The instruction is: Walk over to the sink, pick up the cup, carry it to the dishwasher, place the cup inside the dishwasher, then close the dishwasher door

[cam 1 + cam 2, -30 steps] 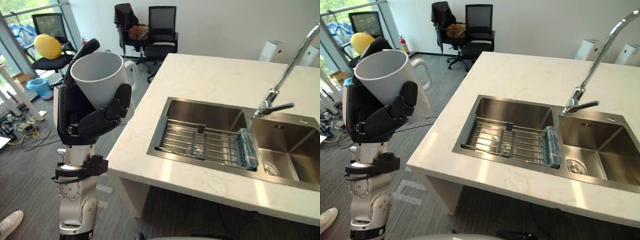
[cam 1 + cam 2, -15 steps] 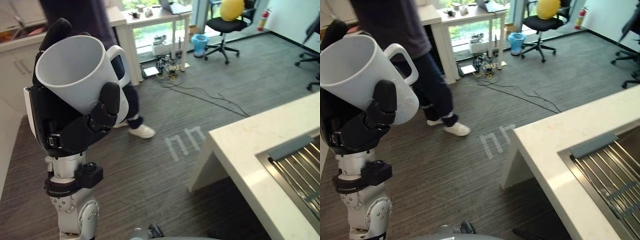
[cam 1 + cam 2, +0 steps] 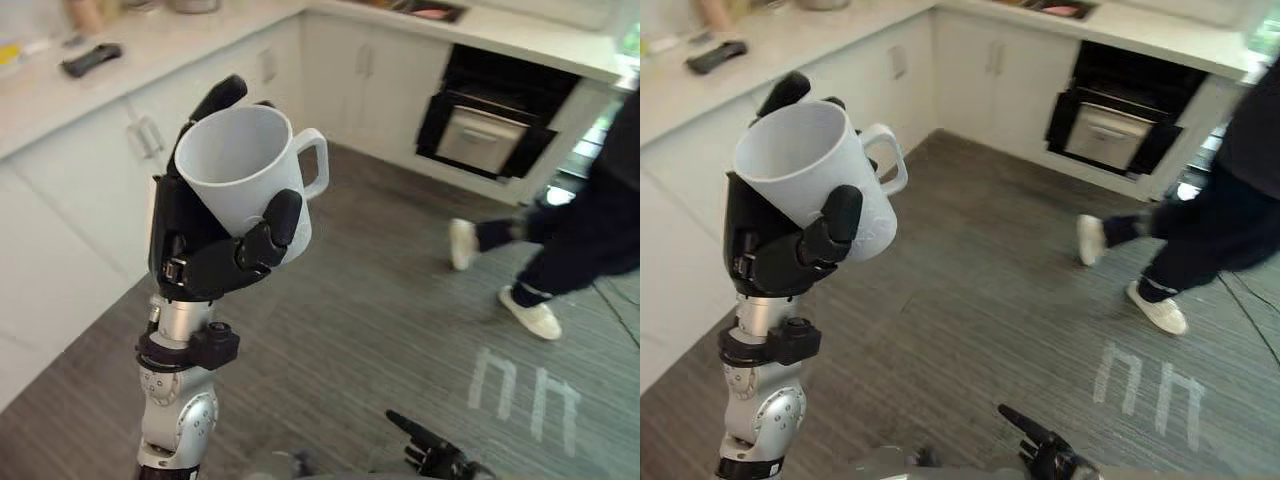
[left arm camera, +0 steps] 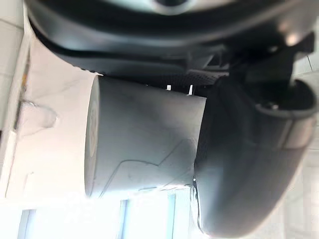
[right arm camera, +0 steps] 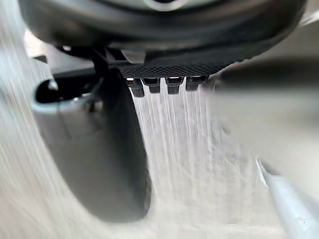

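Smooth white cup (image 3: 245, 165), round, loop handle, mouth up, slightly tilted. Left hand (image 3: 190, 245) raised upright, dark fingers and thumb curled round it. Right hand (image 3: 435, 458) low; open and empty.

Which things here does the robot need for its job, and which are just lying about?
Job: white cup; left hand gripping it; dark open appliance, likely the dishwasher.
Lying about: person walking; dark object on counter; right hand.
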Available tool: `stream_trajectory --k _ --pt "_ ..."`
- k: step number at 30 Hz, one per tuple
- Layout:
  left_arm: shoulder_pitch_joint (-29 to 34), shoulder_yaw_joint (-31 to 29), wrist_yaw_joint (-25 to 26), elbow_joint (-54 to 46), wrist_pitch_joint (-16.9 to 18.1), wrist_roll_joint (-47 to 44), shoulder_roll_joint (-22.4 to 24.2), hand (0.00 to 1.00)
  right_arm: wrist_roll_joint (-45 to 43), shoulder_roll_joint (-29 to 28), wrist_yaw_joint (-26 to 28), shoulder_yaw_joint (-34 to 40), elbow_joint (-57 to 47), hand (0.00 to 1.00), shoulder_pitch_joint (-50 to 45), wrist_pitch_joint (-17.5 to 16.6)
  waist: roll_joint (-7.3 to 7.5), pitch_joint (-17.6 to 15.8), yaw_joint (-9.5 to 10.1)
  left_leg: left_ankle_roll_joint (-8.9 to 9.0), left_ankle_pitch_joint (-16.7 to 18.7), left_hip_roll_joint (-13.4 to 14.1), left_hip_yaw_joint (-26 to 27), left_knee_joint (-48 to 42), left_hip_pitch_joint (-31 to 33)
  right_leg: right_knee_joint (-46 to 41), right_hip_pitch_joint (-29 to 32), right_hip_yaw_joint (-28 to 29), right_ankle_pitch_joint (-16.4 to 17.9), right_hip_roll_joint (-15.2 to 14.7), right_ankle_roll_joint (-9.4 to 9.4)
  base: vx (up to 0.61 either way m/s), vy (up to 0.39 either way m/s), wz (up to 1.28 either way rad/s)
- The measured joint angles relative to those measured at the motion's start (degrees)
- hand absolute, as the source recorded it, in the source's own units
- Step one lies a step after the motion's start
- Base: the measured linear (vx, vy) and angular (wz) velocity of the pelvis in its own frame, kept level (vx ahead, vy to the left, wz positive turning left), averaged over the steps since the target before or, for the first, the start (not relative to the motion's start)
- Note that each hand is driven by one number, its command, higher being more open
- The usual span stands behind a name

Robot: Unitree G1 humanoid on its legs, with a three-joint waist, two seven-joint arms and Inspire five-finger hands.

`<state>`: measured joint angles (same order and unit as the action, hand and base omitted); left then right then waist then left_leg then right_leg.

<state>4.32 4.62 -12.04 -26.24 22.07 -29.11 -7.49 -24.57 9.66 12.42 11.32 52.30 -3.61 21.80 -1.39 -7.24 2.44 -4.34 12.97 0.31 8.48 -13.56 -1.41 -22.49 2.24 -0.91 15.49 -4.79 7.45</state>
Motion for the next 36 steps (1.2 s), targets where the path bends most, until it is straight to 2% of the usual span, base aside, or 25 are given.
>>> stream_trajectory --k 1,2,3,4,5,11,14,16,17,18,19,20,21,22,24,25,27,28,29,31,32,33,34,35,36 --pt "-0.4 1.1 0.3 -0.1 0.3 0.0 -0.1 0.0 0.1 -0.1 0.9 -0.4 -1.5 1.0 -0.1 0.8 -0.73 -0.1 -0.22 0.5 -0.7 1.3 0.2 3.1 -2.5 -0.2 1.6 -0.1 0.0 2.4 -0.03 0.24 -0.055 -0.27" --pt "-1.8 2.8 0.4 0.3 0.2 0.7 -1.3 0.0 0.1 -0.6 2.1 -0.5 -3.4 1.0 -0.4 1.4 -0.75 -0.1 -0.65 1.09 -1.3 2.8 0.1 5.5 -4.6 -0.4 4.6 0.0 -0.3 5.0 -0.46 0.21 -0.052 -0.11" --pt "-2.3 3.2 0.4 0.5 0.2 1.4 -1.7 0.0 0.1 -0.9 2.4 -0.5 -4.4 1.0 -0.5 1.7 -0.62 -0.1 -0.93 1.5 -1.4 3.3 0.1 6.1 -5.5 -0.6 6.3 0.1 -0.5 6.0 -0.8 0.29 -0.086 0.08" --pt "-2.5 4.1 0.1 0.8 0.0 2.4 -2.9 0.0 0.6 -1.3 2.9 -0.7 -6.3 1.0 -0.5 2.6 -0.4 -0.1 -1.44 2.97 -0.6 3.6 -0.1 6.0 -7.3 0.3 8.5 0.0 -2.4 7.2 -2.4 0.17 -0.052 0.06" --pt "-0.6 0.4 -3.0 1.9 -1.8 2.0 -3.2 0.0 1.0 -1.9 -1.6 -3.8 -5.9 1.0 -1.6 2.2 1.21 4.8 -1.45 5.95 5.6 4.5 -3.0 -1.5 -6.2 8.4 7.3 -3.2 -15.6 6.7 -9.01 0.12 -0.036 0.05" --pt "-0.6 1.0 -2.8 1.9 -1.7 1.9 -2.6 0.0 1.0 -2.3 -1.6 -3.9 -6.6 1.0 -2.0 2.0 1.35 4.8 -1.75 5.94 5.6 4.5 -1.7 -0.9 -6.8 8.2 7.8 -1.9 -15.6 7.2 -8.93 0.0 0.0 -0.12" --pt "-0.7 4.7 -2.5 1.9 -1.8 1.5 -2.4 0.0 0.6 -3.2 -1.6 -4.1 -10.0 1.0 -4.1 0.4 1.92 4.4 -2.86 6.01 5.7 4.3 -1.0 0.2 -7.3 5.9 9.1 -1.2 -14.6 7.2 -8.92 -0.01 -0.011 -0.13" --pt "-0.3 6.4 -2.3 2.0 -1.8 1.3 -2.2 0.0 0.0 -3.1 -1.6 -4.9 -11.9 1.0 -5.4 -0.1 1.7 4.4 -3.63 7.68 6.6 4.7 -0.6 1.6 -8.4 4.2 9.8 -1.4 -12.5 7.7 -8.93 0.05 -0.052 -0.08" --pt "0.8 7.1 -2.0 1.9 -1.7 0.8 -1.7 0.0 0.0 -3.1 -1.7 -5.4 -13.8 1.0 -6.6 -0.2 0.93 4.8 -4.04 9.87 7.1 6.1 0.2 1.6 -10.0 3.2 8.7 -1.8 -10.7 8.8 -9.67 0.16 -0.064 -0.14" --pt "1.9 7.2 -2.0 1.7 -1.5 0.4 -1.1 0.0 -0.1 -3.4 -1.6 -6.2 -14.8 1.0 -7.3 -0.3 1.42 4.8 -4.54 10.18 7.2 6.6 -0.2 -6.1 -8.1 1.9 8.5 -1.8 -9.1 9.0 -10.3 0.19 -0.103 -0.2" --pt "4.4 7.5 -1.6 1.8 -1.5 -0.8 0.2 0.0 0.0 -2.9 -1.5 -7.4 -16.1 1.0 -8.3 -0.3 1.06 5.1 -5.16 10.86 6.6 8.3 -0.1 -20.8 -2.1 1.2 7.7 -1.4 -7.8 9.8 -11.02 0.2 -0.103 -0.21" --pt "5.4 7.7 -1.5 1.9 -1.5 -1.1 1.1 0.0 0.0 -2.5 -1.3 -7.8 -17.4 1.0 -9.0 -0.4 0.53 4.9 -5.02 10.05 4.6 9.7 0.3 -28.2 0.9 1.7 6.7 -1.0 -7.5 10.4 -11.36 0.25 -0.102 -0.34" --pt "7.1 7.7 -1.5 2.0 -1.5 -1.3 2.4 0.0 0.0 -1.9 -1.0 -8.1 -18.6 1.0 -9.7 -0.7 0.43 3.8 -4.48 7.53 -1.2 12.9 1.6 -40.2 5.9 3.9 3.3 -0.2 -7.5 11.3 -11.53 0.32 -0.044 -0.24" --pt "8.1 7.7 -1.6 2.8 -1.5 -1.3 3.0 0.0 0.0 -1.7 -1.0 -8.1 -18.5 1.0 -9.6 -0.8 -0.15 3.1 -4.75 7.45 -2.2 15.5 2.7 -45.9 9.6 5.8 0.1 -0.3 -7.4 11.3 -11.71 0.31 -0.023 -0.05" --pt "8.1 7.6 -2.2 4.8 -1.5 -1.3 2.9 0.0 -0.2 -1.0 -0.9 -9.0 -17.7 1.0 -9.5 -1.0 -0.06 2.7 -4.86 6.94 -1.4 16.5 2.7 -46.4 13.8 8.0 -2.8 -0.9 -7.0 10.8 -12.47 0.24 -0.027 0.2" --pt "8.3 6.5 -2.4 6.2 -1.5 -1.3 3.3 0.0 -0.7 -0.1 -0.8 -10.2 -15.3 1.0 -8.1 -1.4 0.4 2.0 -4.46 6.9 0.2 14.0 1.7 -39.7 15.9 8.7 -5.4 -0.7 -6.3 9.4 -13.4 0.27 0.0 0.07" --pt "9.1 4.5 -2.0 6.4 -1.5 -1.4 3.9 0.0 -0.8 0.5 -0.2 -11.4 -12.5 1.0 -6.6 -1.8 0.7 1.7 -3.39 7.42 0.4 9.2 -1.1 -27.1 15.8 8.7 -6.8 0.7 -5.4 7.7 -13.18 0.29 0.066 -0.23" --pt "10.0 2.6 -1.5 5.7 -1.5 -1.4 4.8 0.0 -0.6 0.8 0.6 -12.0 -11.1 1.0 -5.8 -2.1 0.49 1.7 -2.68 8.21 -0.9 6.0 -4.1 -14.7 15.7 9.3 -7.3 2.0 -4.8 6.8 -12.71 0.36 0.161 -0.47" --pt "11.1 1.0 -0.7 4.3 -1.3 -1.4 5.8 0.0 -0.5 0.8 1.7 -12.0 -10.1 1.0 -5.2 -2.6 -0.08 1.7 -2.13 9.47 -4.7 4.7 -6.0 -2.6 15.7 10.6 -8.2 3.1 -4.3 6.7 -12.26 0.32 0.158 -0.47" --pt "12.1 -0.2 0.3 3.0 0.2 -1.7 7.3 0.0 0.1 1.1 3.0 -12.1 -9.6 1.0 -5.1 -3.5 -1.52 1.0 -1.83 12.18 -7.9 5.8 -7.0 5.6 17.0 12.1 -10.3 3.9 -2.9 7.7 -11.61 0.33 0.197 -0.27" --pt "12.1 -0.4 0.5 3.1 0.6 -1.9 7.7 0.0 0.2 1.2 3.2 -12.1 -9.3 1.0 -5.1 -3.7 -1.74 1.0 -1.87 12.06 -8.9 6.1 -6.7 5.5 17.6 12.1 -11.2 3.9 -1.9 7.8 -11.23 0.38 0.246 -0.12" --pt "12.1 -0.7 0.6 3.5 1.2 -2.5 7.7 0.0 0.6 0.9 3.2 -12.2 -8.3 1.0 -5.1 -4.2 -1.1 1.1 -1.74 10.59 -13.6 5.9 -5.1 3.3 17.7 12.0 -13.2 4.2 0.1 6.9 -10.47 0.44 0.26 0.02" --pt "12.0 -0.8 0.6 3.6 1.8 -2.6 7.6 0.0 1.3 0.6 3.2 -12.6 -8.1 1.0 -5.1 -4.2 -0.2 1.5 -1.84 7.43 -17.0 4.4 -3.4 2.1 17.3 11.5 -14.2 4.1 2.3 4.9 -9.32 0.46 0.257 0.02" --pt "11.8 -0.8 0.6 3.6 2.1 -2.7 7.7 0.0 1.4 0.6 3.3 -12.9 -7.9 1.0 -5.1 -4.3 0.38 1.7 -1.78 5.78 -18.2 3.4 -2.8 1.1 17.4 10.8 -14.4 4.0 3.1 3.7 -8.23 0.6 0.303 -0.02" --pt "11.5 -0.7 0.9 3.8 2.4 -3.0 7.6 0.0 2.5 0.2 3.1 -12.9 -7.0 1.0 -5.1 -4.7 1.67 2.3 -1.62 2.58 -17.2 0.9 -1.3 -4.1 18.6 7.5 -14.8 3.4 5.3 0.4 -6.09 0.54 0.266 -0.04"
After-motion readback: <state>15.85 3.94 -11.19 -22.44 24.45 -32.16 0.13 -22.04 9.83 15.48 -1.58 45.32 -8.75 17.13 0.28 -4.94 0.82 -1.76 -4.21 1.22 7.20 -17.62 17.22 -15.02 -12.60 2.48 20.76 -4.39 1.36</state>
